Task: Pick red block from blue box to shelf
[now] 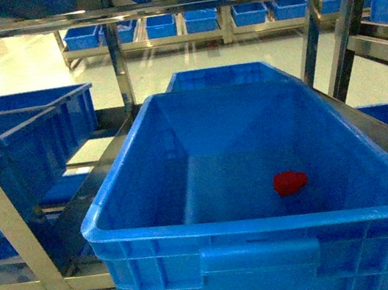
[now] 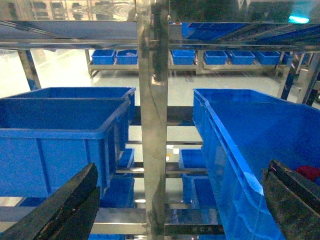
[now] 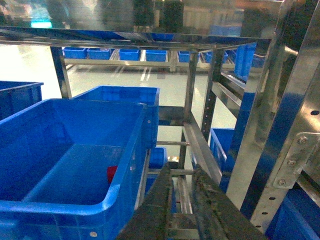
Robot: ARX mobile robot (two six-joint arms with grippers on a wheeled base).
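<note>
**Deep bin, tight uprights — block not yet reached**

The small glossy red plastic block (image 1: 290, 182) lies on the floor of the large blue plastic box (image 1: 259, 223), right of centre in the head view and close to the right wall. No arm shows in that view.

Left gripper (image 2: 170, 200): dark fingers at the lower corners of its frame, spread wide, released, holding nothing. A polished steel upright of the stainless-steel shelf (image 2: 152, 125) stands directly between them. Right gripper (image 3: 185, 205): fingers close together at bottom centre, nothing between them, outside the box's right rim.

Risks, as I judge them:
- Left arm driving forward strikes the upright.
- Right arm clips the tall rim or shelf rail on descent.
- Block near the wall — a finger may jam against the side or nudge the block away.

Open room: the box mouth is wide and unobstructed from above; gaps beside the uprights are narrow.
</note>
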